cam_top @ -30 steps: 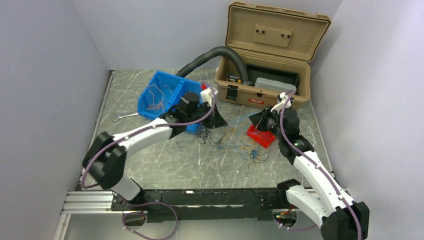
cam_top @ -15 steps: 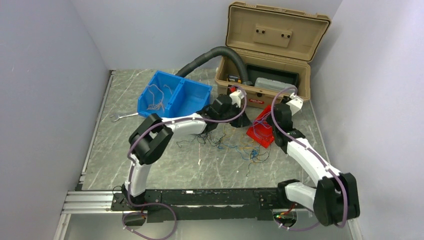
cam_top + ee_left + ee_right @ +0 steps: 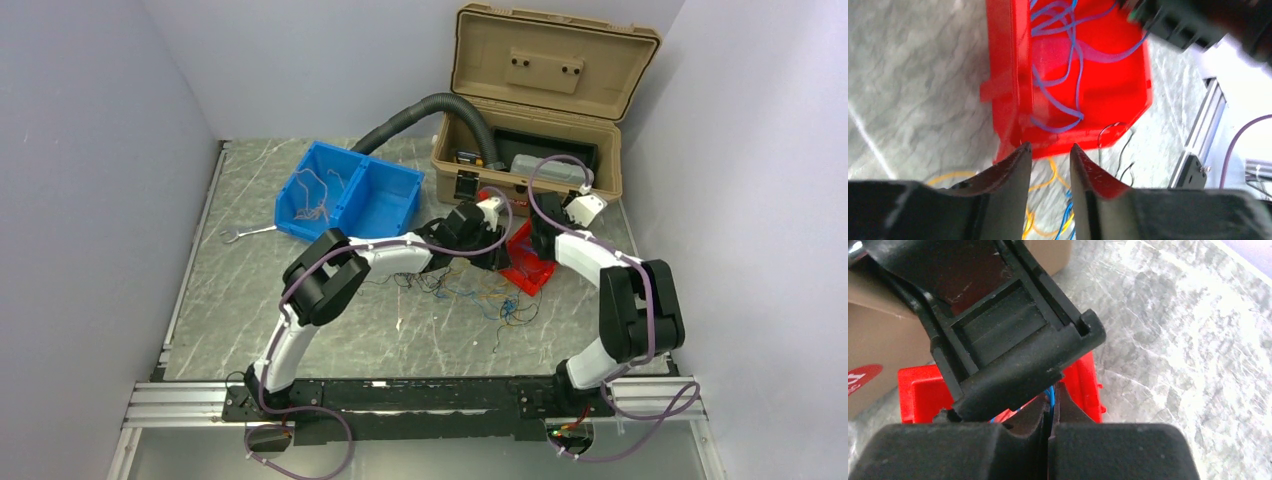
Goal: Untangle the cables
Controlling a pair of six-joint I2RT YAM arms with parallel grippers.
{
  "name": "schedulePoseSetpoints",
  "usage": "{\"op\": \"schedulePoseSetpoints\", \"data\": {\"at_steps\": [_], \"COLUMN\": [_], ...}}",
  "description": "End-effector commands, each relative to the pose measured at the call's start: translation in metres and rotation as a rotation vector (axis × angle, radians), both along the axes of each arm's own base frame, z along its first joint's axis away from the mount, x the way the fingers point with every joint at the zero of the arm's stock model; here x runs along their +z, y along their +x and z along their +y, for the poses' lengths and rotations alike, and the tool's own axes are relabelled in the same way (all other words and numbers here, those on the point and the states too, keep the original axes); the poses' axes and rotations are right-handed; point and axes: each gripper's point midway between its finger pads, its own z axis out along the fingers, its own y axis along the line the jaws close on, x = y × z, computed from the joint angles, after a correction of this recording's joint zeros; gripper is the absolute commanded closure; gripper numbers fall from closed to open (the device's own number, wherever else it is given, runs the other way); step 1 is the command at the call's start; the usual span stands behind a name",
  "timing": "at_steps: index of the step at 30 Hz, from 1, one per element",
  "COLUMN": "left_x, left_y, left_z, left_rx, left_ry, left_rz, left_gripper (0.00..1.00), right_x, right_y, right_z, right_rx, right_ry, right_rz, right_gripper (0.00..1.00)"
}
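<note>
A tangle of thin yellow, blue and black cables (image 3: 468,288) lies on the marble table, left of a small red bin (image 3: 531,268). More blue cables (image 3: 1071,70) curl inside the red bin (image 3: 1108,95). My left gripper (image 3: 497,254) hovers at the bin's left edge; in the left wrist view the left gripper (image 3: 1049,146) stands open with nothing between its fingers, above yellow cables (image 3: 1047,175). My right gripper (image 3: 1050,393) is over the red bin (image 3: 1082,382), shut on a thin blue cable (image 3: 1050,392). The tan toolbox's black latch (image 3: 1008,335) fills much of the right wrist view.
A blue two-part bin (image 3: 348,192) at the back left holds whitish wires. An open tan toolbox (image 3: 528,160) stands behind the red bin, with a black corrugated hose (image 3: 420,112) running into it. A wrench (image 3: 243,234) lies left of the blue bin.
My left arm swung right from the blue bin to the red bin and its jaws opened. My right gripper moved right and down over the red bin, staying shut.
</note>
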Motion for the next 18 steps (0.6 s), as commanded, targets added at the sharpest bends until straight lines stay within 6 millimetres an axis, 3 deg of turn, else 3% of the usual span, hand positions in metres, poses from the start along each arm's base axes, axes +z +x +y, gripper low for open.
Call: {"op": "schedulePoseSetpoints", "data": {"at_steps": [1,8,12,13,15,16,18], "left_x": [0.033,0.069,0.079,0.080,0.079,0.076,0.084], "left_y": [-0.001,-0.013,-0.026,-0.029,-0.035,-0.040,-0.046], "left_z": [0.026,0.091,0.117,0.122,0.131,0.137,0.148], "left_rx": [0.032,0.098,0.099,0.097,0.099,0.100,0.110], "left_ry": [0.025,0.014,0.037,0.042,0.053,0.058,0.052], "left_rz": [-0.085,-0.109,-0.128,-0.129,-0.129,-0.127,-0.142], "left_gripper": [0.56,0.46,0.42,0.41,0.42,0.42,0.42], "right_x": [0.010,-0.023,-0.026,-0.024,-0.014,-0.008,0.002], "right_y": [0.007,-0.006,-0.010,-0.010,-0.012,-0.010,-0.012], "right_z": [-0.011,-0.004,0.000,0.002,0.002,0.005,0.007], "right_rx": [-0.121,-0.183,-0.167,-0.159,-0.160,-0.143,-0.114], "right_ry": [-0.001,0.049,0.067,0.077,0.096,0.105,0.111], "right_rz": [0.004,0.189,0.206,0.189,0.140,0.113,0.081], "right_gripper": [1.00,1.00,1.00,0.96,0.52,0.45,0.43]}}
